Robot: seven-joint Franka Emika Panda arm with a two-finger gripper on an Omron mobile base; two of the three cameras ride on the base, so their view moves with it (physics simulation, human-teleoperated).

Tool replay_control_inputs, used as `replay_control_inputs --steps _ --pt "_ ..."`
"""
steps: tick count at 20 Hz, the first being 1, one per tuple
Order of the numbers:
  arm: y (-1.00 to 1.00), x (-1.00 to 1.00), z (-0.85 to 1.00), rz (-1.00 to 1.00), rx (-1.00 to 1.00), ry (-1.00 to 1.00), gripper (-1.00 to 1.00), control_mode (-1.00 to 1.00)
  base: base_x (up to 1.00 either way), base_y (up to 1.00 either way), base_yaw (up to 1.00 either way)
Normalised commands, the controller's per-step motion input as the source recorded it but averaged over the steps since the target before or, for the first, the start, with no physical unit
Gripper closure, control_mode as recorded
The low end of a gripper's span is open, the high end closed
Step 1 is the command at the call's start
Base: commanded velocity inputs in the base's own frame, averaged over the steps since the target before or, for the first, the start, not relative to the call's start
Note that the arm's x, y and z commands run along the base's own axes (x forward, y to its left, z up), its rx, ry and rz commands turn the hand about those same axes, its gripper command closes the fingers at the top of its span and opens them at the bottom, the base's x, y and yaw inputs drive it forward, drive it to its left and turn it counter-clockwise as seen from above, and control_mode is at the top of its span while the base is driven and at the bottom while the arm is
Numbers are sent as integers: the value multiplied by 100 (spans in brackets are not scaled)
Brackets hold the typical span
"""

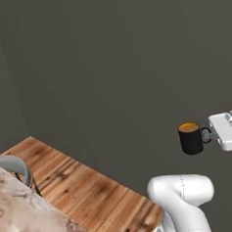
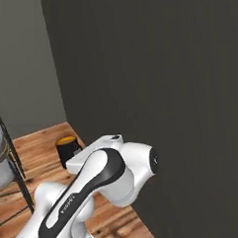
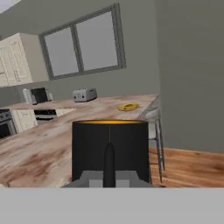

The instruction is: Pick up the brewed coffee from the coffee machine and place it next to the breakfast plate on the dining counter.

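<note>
Black mug [image 3: 109,148] of brewed coffee, frame centre, stiff but spillable, sits gripped by its handle in the closed hand [image 1: 211,134].

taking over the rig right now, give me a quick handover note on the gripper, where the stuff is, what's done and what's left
Gripper: shut on the mug's handle, carrying the brewed coffee upright in the air above the wooden floor, beside the dark wall.
Dining counter: ahead in the hand view, stools along its side; a corner of it shows at lower left in the left base view.
Breakfast plate: yellow, far down the counter.
Coffee machine: on the back counter, near the toaster.
Done: mug picked up from the machine.
Left: bring it over the counter and set it down next to the plate.
</note>
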Motion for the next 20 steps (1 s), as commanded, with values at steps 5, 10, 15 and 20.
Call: replay_control_inputs --steps 5,10,15,20 --pt "0 0 0 0 0 0 100 100 100 -22 63" --pt "0 0 0 0 0 0 100 100 100 -23 60" --pt "0 0 0 0 0 0 100 100 100 -24 56" --pt "0 0 0 0 0 0 100 100 100 -24 55"
